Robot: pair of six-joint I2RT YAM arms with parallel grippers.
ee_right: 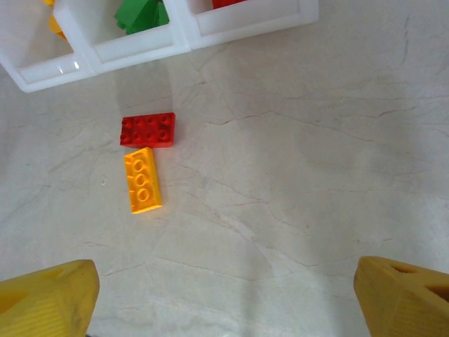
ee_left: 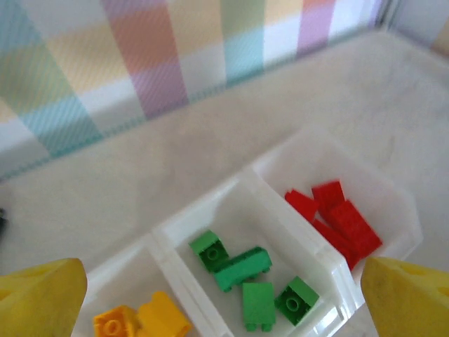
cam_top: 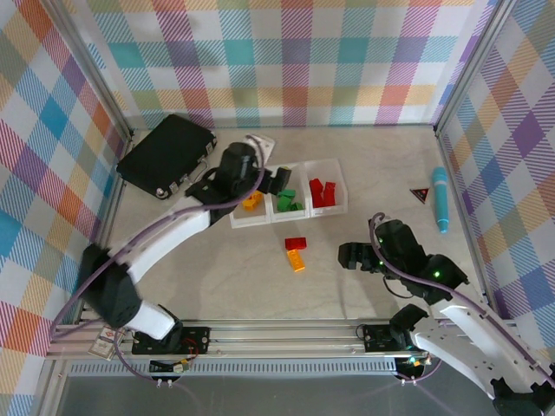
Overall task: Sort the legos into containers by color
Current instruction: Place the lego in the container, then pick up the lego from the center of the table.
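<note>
I am holding my left gripper over the tray, jaws spread wide and empty; my right gripper is gaping too, with nothing in it, waiting at 3 o'clock of the loose red brick; that brick is lying at 12 o'clock of the orange brick, touching or nearly so. Closing on one, I am risking dragging the other, or pinching both and dropping a mixed pair into one bin; my left arm is crowding the tray, so a clash is possible. The left wrist view is separating four green bricks in the middle bin; overhead they are merging into one lump.
</note>
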